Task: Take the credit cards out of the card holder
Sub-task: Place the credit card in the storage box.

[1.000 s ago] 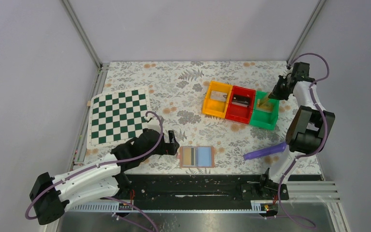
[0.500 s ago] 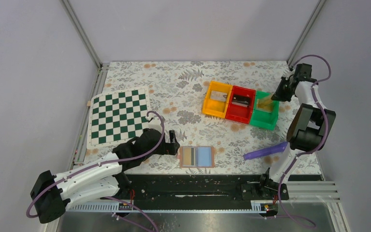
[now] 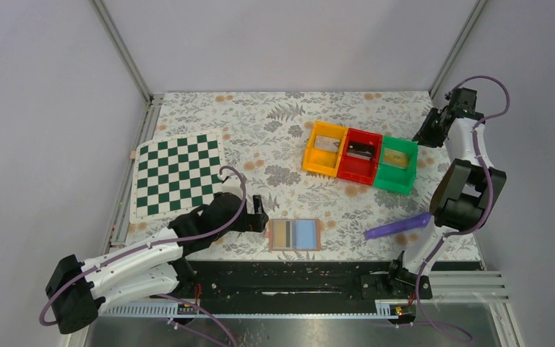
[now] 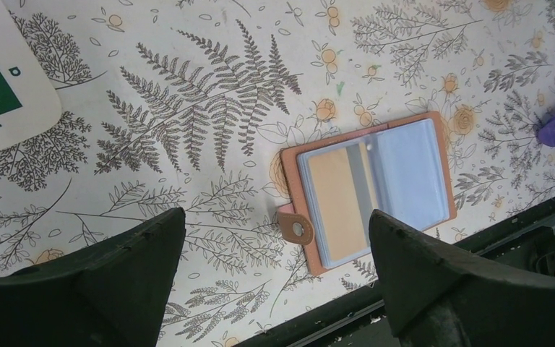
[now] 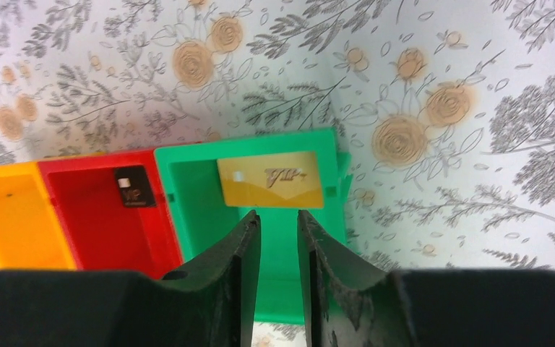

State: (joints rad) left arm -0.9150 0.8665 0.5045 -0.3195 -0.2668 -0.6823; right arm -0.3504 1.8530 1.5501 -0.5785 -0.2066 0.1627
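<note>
Card holder (image 4: 368, 191), flat tan rectangle, glossy sleeves

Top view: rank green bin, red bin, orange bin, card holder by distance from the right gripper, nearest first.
1. green bin: right end of the bin row, beside the right gripper.
2. red bin: middle of the row.
3. orange bin: left end.
4. card holder: lying open by the near edge, centre.
</note>
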